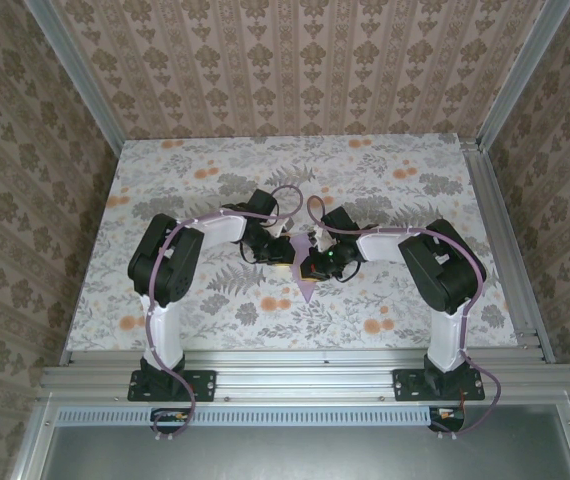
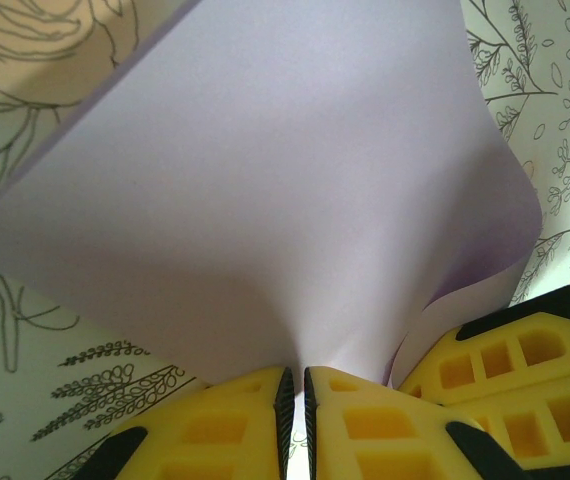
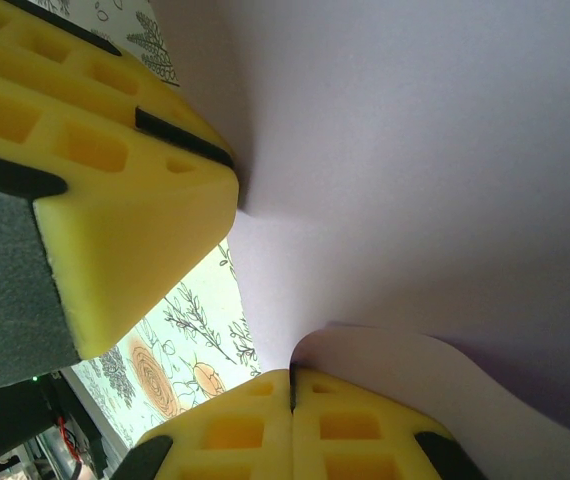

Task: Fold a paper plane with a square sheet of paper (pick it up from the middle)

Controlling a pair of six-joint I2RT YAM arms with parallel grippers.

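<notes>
**Lilac sheet of paper (image 2: 265, 200) pinched by the right gripper over the middle of the counter (image 1: 385, 300)**

The sheet is thin, light and limp, and it is seen bowing and curling between the two grippers. It is judged easy to crease or tear, and best taken at an edge with a flat, firm pinch. The left gripper (image 2: 295, 385) is slightly open at one edge. The right gripper (image 3: 292, 385) is clamped on a curled edge close by. Both arms are bent at the elbow, with forearms turned inward to meet over the counter's middle.
</notes>
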